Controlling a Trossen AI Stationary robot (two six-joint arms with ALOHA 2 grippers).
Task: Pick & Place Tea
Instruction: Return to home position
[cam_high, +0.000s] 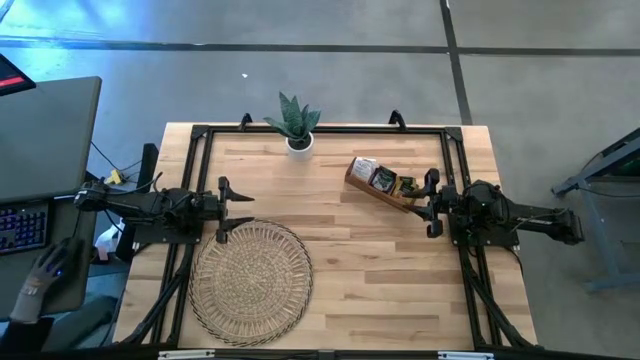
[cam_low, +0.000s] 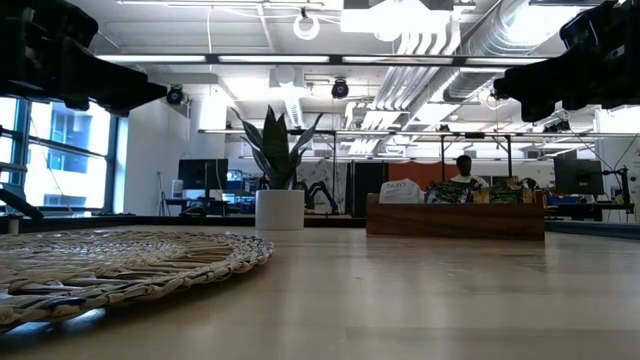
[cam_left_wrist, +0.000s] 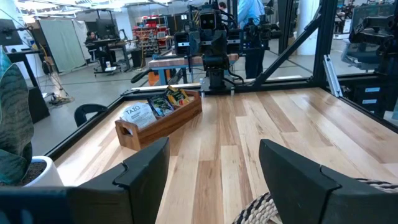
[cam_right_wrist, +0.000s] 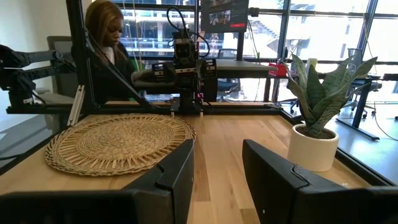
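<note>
While the left pincer and right pincer gape, tea sachets sit in the tray on the plank table.

The table carries a mat, a potted plant and a tray. The mat lies on the front left part and reaches close to the front edge. The potted plant stands at the back edge, left of the middle. The tray sits right of the middle, nearer the back edge, askew to the edges, with the tea bags standing in it. The left gripper hangs in from the left edge over the mat's back rim. The right gripper hangs in from the right edge, just beside the tray's right end. A person's hand lies off the table, beyond the left edge.
</note>
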